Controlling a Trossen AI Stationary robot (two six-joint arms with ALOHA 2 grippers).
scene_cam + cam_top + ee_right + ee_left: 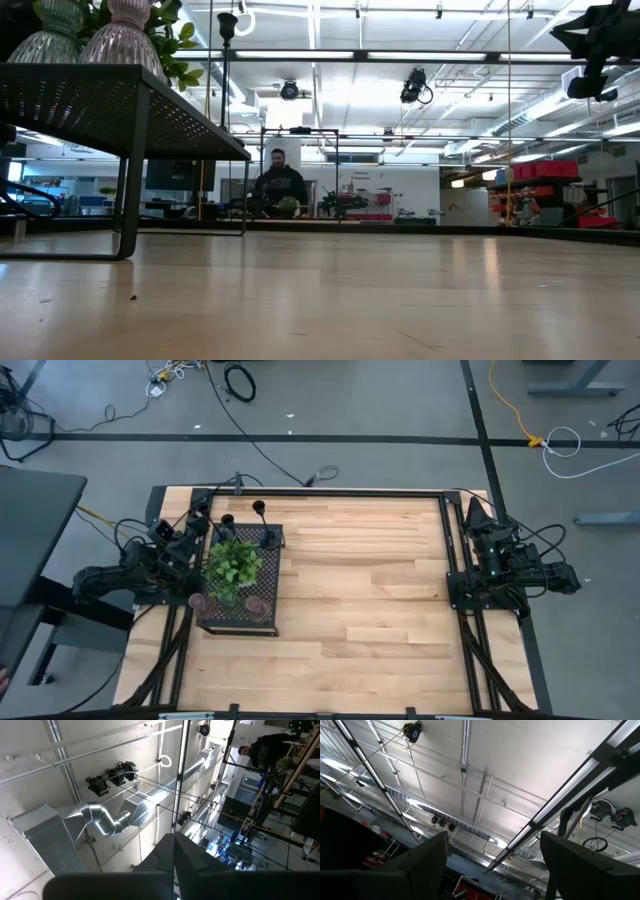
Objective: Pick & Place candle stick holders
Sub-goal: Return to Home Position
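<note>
With the placing apparently done, we see both arms drawn back to the sides of the tabletop (370,610). The left arm (130,575) is folded at the left edge just beside the stand (240,622), and the right arm (510,565) is tucked at the right edge, well apart from everything. Both wrist cameras look up at the ceiling. The left fingers (427,865) stand wide apart with nothing between them, while the right fingers (165,855) are pressed together, also empty. On the stand, the black holders (259,508) rise at the far end, the plant (233,565) fills the middle and the glass holders (255,605) sit at the near end. We make out two of these from above and two from the low view; the leaves could hide a third. No holder is left on the bare wood. We judge this to be the closing step, the return to rest. What it asks now is little. The left arm must settle without brushing the stand at its elbow, and its fingers may need to come together like the right pair.
</note>
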